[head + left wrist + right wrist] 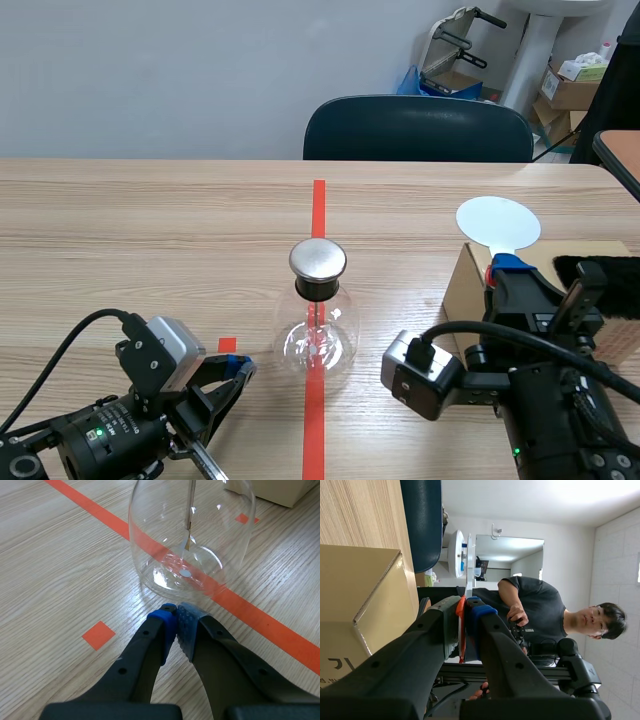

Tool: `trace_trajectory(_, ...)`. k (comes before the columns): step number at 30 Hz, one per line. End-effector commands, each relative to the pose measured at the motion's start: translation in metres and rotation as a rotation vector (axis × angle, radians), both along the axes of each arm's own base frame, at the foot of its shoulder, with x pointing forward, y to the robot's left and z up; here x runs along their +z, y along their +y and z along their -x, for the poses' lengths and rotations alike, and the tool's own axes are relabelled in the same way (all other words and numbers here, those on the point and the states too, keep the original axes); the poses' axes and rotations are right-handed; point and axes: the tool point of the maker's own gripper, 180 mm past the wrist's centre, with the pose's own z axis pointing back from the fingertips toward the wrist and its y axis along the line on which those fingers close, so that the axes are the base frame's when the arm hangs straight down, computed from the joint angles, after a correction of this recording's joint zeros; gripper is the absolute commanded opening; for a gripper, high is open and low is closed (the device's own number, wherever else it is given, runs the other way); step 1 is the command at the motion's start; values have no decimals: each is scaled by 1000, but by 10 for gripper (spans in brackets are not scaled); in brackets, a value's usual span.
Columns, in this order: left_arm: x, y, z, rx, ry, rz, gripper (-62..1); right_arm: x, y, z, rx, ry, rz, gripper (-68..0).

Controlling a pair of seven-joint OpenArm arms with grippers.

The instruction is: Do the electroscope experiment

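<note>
While pressed together, left fingers [164, 626] just short of electroscope [192, 545].

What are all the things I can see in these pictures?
electroscope: one, clear glass flask with a silver cap, on the red tape line mid-table
paddle: one, white disc with a red handle, held up over the box
cardboard box: one, brown, on the table's right side
fuzzy thing: one, black, lying on top of the box
chair: one, dark, behind the table
table: one, light wood
person: one, dark shirt, seen past the right gripper in its wrist view
left gripper: one, black with blue pads, shut, tips right by the flask's base
right gripper: one, black with blue pads, shut on the paddle's handle
</note>
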Motion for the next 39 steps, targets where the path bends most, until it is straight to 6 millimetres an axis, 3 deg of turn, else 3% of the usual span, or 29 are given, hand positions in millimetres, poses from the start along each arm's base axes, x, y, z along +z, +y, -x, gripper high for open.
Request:
trace_trajectory(1,8,-8,0,-13,-20,31,-582,11,-2,-5,-2,-40,-1,-662)
trace_trajectory(28,9,-8,0,-13,-25,36,-582,11,-1,-5,6,-37,-9,-662)
trace_trajectory(39,9,-8,0,-13,-26,36,-582,12,-14,-14,52,-26,-75,-662)
